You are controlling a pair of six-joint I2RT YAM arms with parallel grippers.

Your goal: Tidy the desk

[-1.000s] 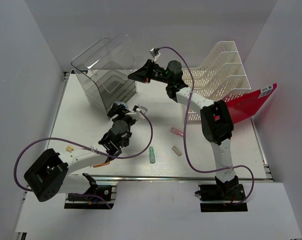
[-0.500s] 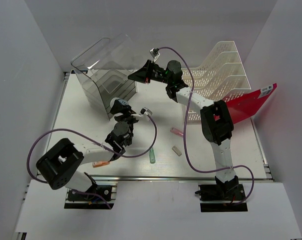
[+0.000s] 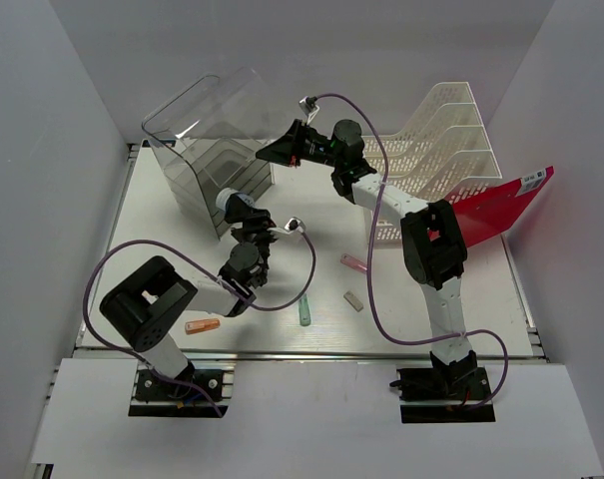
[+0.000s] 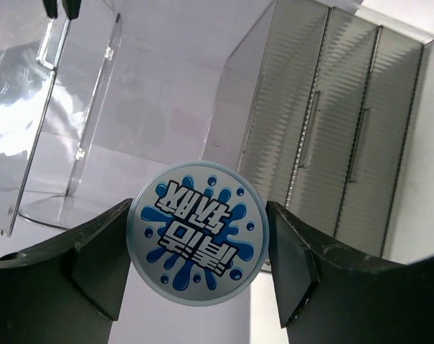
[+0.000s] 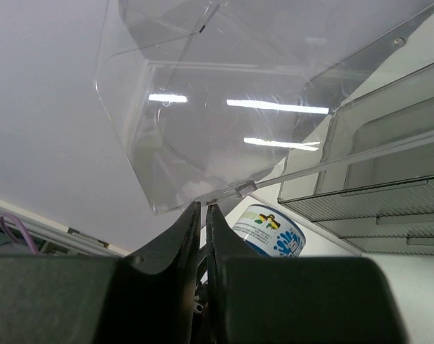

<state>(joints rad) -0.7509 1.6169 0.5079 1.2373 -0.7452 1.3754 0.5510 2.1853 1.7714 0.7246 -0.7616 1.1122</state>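
My left pincer (image 4: 197,247) is spread wide and clamped on a round tub (image 4: 196,215). One dark finger (image 4: 95,265) presses it at 9 o'clock and the other at 3 o'clock. The tub's face carries a blue splash label with white lettering. Beyond it, toward 1 o'clock, stand the ribbed grey fronts of the drawer box (image 3: 237,172).

My right pincer (image 5: 202,211) is all but closed. Its fingers pinch the lower edge of the clear lid (image 5: 224,107), which is swung up above the box. From that wrist, the tub shows just beyond the fingers at 4 o'clock.

From overhead, the white tabletop (image 3: 162,244) lies beneath both arms and fills the middle of the view, with its silver rail along the edge at 6 o'clock. The drawer box sits at its 11 o'clock corner. The tub is held off the surface just in front of the box.

At 2 o'clock stands a white slotted file rack (image 3: 446,135), with a red folder (image 3: 501,205) leaning at its 4 o'clock side.

Loose near the 6 o'clock edge lie an orange piece (image 3: 202,325), a green marker (image 3: 304,311), a small grey block (image 3: 353,299) and a pink piece (image 3: 353,263).
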